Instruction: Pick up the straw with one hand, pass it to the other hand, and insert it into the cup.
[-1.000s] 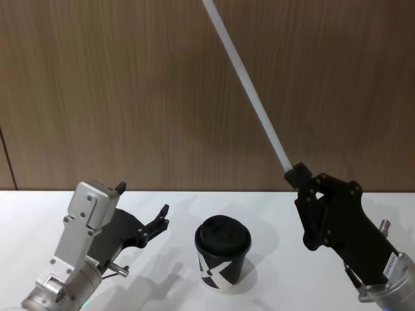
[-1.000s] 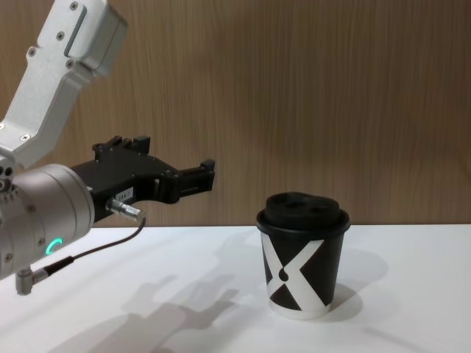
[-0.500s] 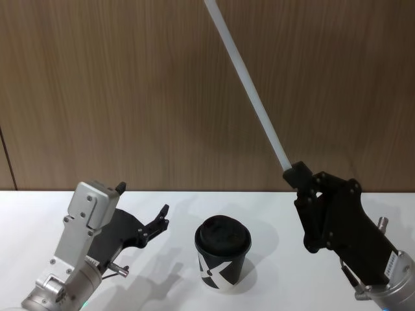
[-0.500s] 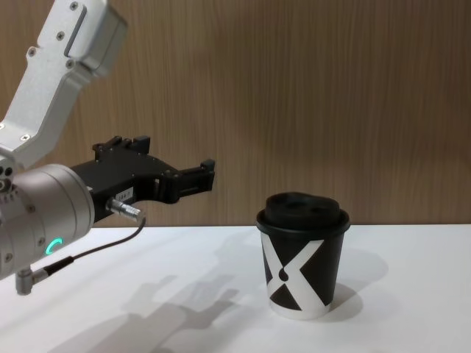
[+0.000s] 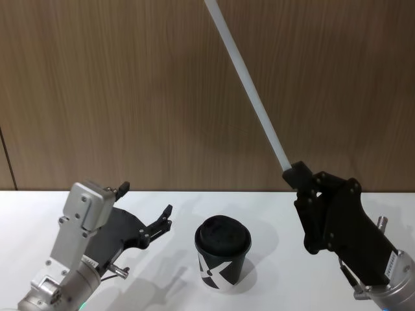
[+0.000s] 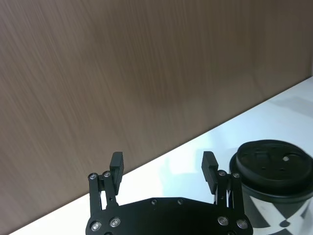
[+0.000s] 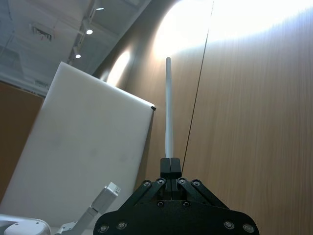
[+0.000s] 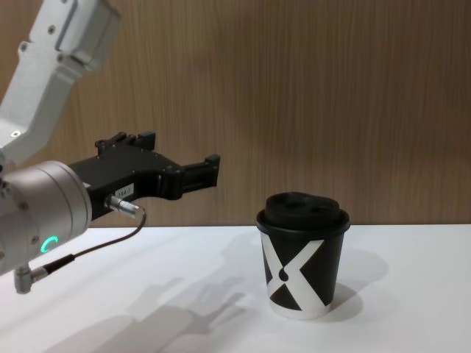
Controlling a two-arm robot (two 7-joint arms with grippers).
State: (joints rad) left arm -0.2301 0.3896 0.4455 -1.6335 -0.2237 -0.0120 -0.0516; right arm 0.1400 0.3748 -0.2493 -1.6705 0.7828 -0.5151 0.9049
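Before me lies a plain white tabletop [image 5: 39, 201], and it runs back to meet a wall of brown wood panelling [image 5: 130, 97] with fine upright grain. At the left edge of my head view a thin dark seam [image 5: 6, 155] slants down the panelling. Soft grey shadows [image 8: 184, 312] lie on the tabletop toward my left. From my right wrist I see the same panelling rising overhead, crossed by a thin dark joint line [image 7: 196, 88] and washed by a bright patch of light [image 7: 234, 22] high up. Beside the panelling stands a large white panel [image 7: 88, 147], and beyond it is a ceiling [image 7: 29, 29] with small spot lights [image 7: 89, 31].
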